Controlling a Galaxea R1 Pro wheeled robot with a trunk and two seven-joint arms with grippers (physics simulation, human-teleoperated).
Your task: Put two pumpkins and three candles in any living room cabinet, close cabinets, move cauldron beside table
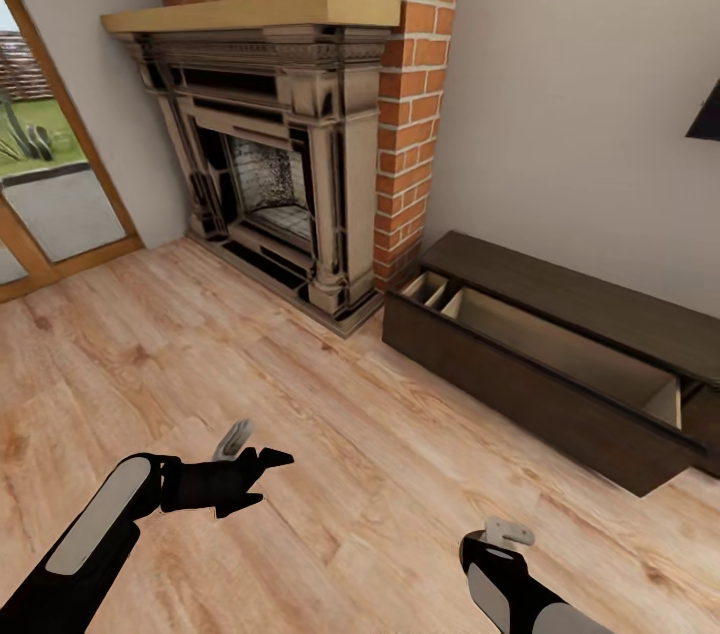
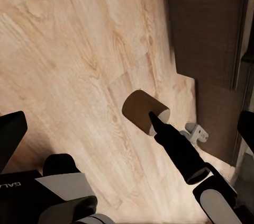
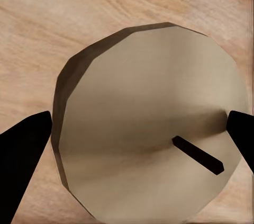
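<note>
The right gripper (image 3: pixel 135 142) has its jaws clamped on a candle (image 3: pixel 148 102), one dark fingertip at each side of the round body. The flat top with its short dark wick (image 3: pixel 197 155) faces the right wrist camera. From the left wrist view the same candle (image 2: pixel 138 108) hangs clear above the wooden floor (image 1: pixel 200 364), not far from the dark brown cabinet (image 1: pixel 520 404). The cabinet's long drawer (image 1: pixel 560 344) stands open, showing its pale inside. The candle is probably light and stiff, a short stubby cylinder that should not bend or crush. Its smooth, waxy-looking side could slide between the jaws if the squeeze is weak or off-centre. Holding it across the middle of the curved wall, as it is held now, seems the sound choice, since the fingers sit opposite each other across the full width. The left gripper (image 1: pixel 255 482) hovers low over the floor with its jaws apart and nothing between them. It carries no load, so only the right arm's candle needs a careful release into the drawer.
</note>
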